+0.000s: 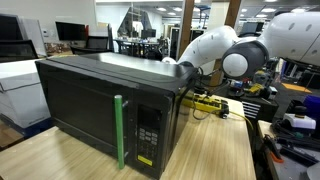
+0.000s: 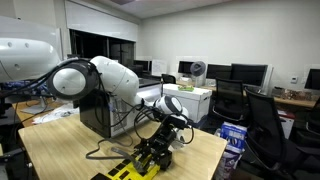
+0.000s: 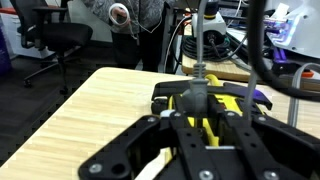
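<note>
Gripper (image 3: 197,106) fills the wrist view's bottom, fingers seemingly pinched on a plug (image 3: 197,88) seated in the yellow strip (image 3: 232,100) at centre. Grasp stage, I judge; any next move needs a straight line along the plug, without dragging the strip.

Pale wooden table (image 1: 215,150) up close, and beyond it an open office: black chairs (image 2: 268,118) on the right, dark monitors (image 2: 250,73) lined along the far white wall (image 2: 220,30). Dark glass panels (image 2: 100,45) far left. In the wrist view, dark floor (image 3: 40,95) drops away past the table's left edge.
</note>
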{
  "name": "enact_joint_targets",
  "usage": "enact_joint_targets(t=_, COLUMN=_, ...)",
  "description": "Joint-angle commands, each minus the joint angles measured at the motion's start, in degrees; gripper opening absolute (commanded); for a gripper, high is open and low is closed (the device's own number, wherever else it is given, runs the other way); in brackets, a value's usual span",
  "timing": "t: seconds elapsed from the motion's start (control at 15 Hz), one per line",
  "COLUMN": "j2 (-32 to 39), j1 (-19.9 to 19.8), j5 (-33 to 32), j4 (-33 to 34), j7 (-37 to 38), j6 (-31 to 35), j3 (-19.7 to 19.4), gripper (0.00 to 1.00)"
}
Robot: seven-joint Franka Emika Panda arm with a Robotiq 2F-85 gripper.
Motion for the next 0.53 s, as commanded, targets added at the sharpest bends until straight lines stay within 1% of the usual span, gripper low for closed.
enact_joint_targets(t=0.0, j2=3.2, j1=-0.66, j5=0.39, j4=2.75, j7=0.4, j6=-1.7, j3=-0.84, gripper=0.08)
enact_joint_targets(t=0.07, j2=3.76, j1=-0.73, j5=0.26, j4=3.01, j7=0.29, j6=-2.29, j3=-1.09, gripper=0.08)
enact_joint_targets(t=0.13, j2=1.59, j1=-0.62, j5=0.01, j4=-1.04, j7=1.54, j6=-1.5, j3=-0.66, gripper=0.08)
enact_joint_targets(t=0.47, j2=2.2, j1=-1.12, j5=0.65, j4=0.12, j7=2.56, j6=-2.8, j3=-0.75, gripper=0.08)
